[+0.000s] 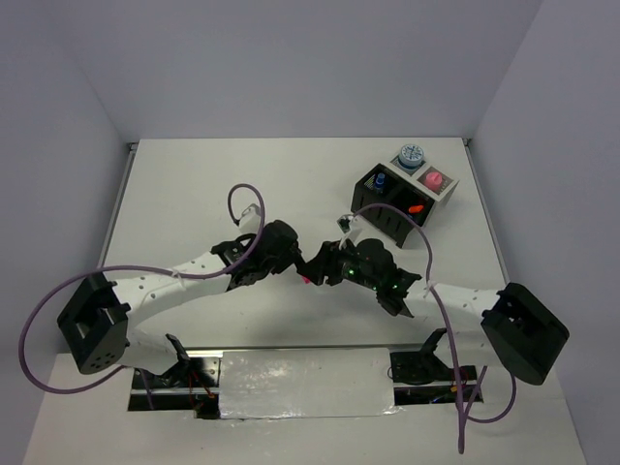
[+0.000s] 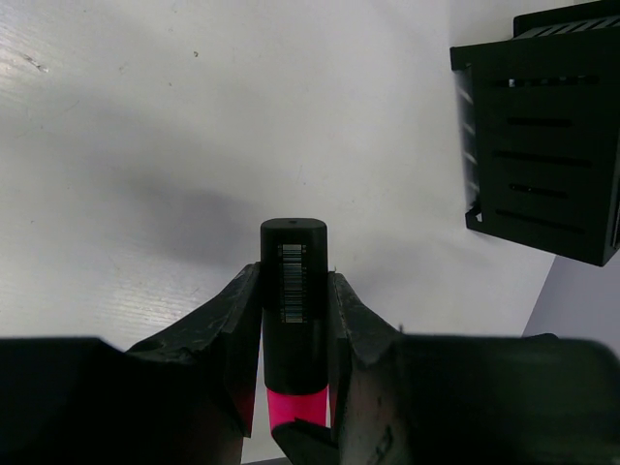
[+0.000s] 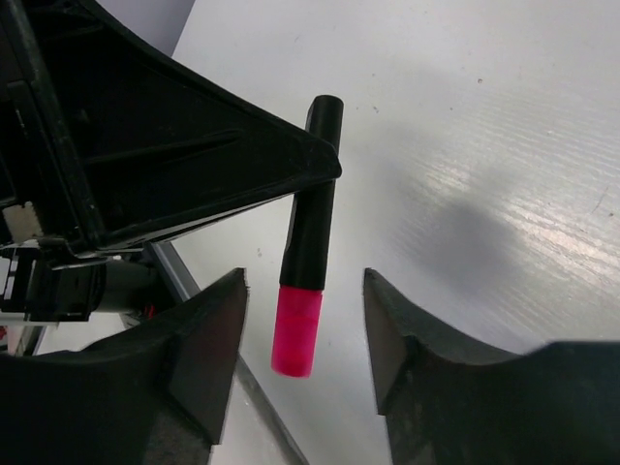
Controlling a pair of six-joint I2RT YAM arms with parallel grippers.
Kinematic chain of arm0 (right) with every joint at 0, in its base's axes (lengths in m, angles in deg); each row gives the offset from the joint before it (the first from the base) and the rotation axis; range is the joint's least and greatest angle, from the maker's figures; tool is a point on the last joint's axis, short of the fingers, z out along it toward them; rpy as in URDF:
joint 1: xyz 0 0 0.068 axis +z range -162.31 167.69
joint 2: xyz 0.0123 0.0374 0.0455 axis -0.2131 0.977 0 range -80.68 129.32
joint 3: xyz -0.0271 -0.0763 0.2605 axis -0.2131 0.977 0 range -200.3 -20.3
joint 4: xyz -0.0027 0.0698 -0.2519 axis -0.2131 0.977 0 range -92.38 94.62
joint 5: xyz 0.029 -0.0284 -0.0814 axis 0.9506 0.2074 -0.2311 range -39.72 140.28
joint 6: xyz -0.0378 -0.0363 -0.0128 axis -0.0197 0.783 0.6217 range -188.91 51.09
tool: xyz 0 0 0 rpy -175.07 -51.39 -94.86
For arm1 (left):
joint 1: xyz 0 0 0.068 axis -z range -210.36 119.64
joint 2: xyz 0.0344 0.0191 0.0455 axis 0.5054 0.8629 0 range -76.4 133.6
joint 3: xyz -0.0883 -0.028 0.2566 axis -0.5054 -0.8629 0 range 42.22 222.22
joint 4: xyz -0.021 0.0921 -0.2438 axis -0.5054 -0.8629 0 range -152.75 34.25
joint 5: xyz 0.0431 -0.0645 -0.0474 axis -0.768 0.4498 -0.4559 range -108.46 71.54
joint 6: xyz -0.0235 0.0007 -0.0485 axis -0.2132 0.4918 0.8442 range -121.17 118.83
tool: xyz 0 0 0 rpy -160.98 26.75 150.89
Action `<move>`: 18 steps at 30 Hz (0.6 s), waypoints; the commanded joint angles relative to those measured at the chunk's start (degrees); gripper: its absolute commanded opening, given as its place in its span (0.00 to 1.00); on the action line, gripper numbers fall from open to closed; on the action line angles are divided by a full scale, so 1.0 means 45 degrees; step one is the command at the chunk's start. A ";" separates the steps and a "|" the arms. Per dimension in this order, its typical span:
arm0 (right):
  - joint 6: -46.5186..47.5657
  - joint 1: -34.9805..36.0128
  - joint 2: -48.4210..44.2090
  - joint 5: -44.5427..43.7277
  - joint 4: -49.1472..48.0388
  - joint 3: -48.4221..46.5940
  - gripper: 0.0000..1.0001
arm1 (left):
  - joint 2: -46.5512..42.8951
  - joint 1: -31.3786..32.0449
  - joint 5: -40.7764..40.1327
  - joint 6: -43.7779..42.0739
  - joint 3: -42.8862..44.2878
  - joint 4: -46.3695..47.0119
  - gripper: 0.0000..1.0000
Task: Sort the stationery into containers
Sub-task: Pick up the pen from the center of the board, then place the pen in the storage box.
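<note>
My left gripper is shut on a black highlighter with a pink cap and holds it above the table. In the top view the two grippers meet at the table's middle, left and right. My right gripper is open, its jaws on either side of the pink cap without touching it. The black organiser holds a blue-capped highlighter and an orange one. The white organiser behind it holds a blue-white roll and a pink capsule.
The black organiser stands to the upper right in the left wrist view, a short way off. Purple cables loop over both arms. Grey walls close in the table at the back and sides.
</note>
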 commanded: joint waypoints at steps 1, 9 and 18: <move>-0.0029 0.0119 0.0333 0.0237 -0.1079 -0.0500 0.55 | -0.0582 0.0037 -0.0278 -0.0006 -0.0105 0.0717 0.00; -0.0146 0.0139 0.0744 0.0746 -0.1239 -0.0637 0.10 | -0.1051 0.0037 -0.0316 -0.0045 -0.0632 0.1206 0.00; 0.1394 -0.0113 -0.0426 -0.0325 0.2962 -0.1649 0.02 | -0.1305 0.0018 -0.0431 -0.0436 -0.0400 0.0376 0.99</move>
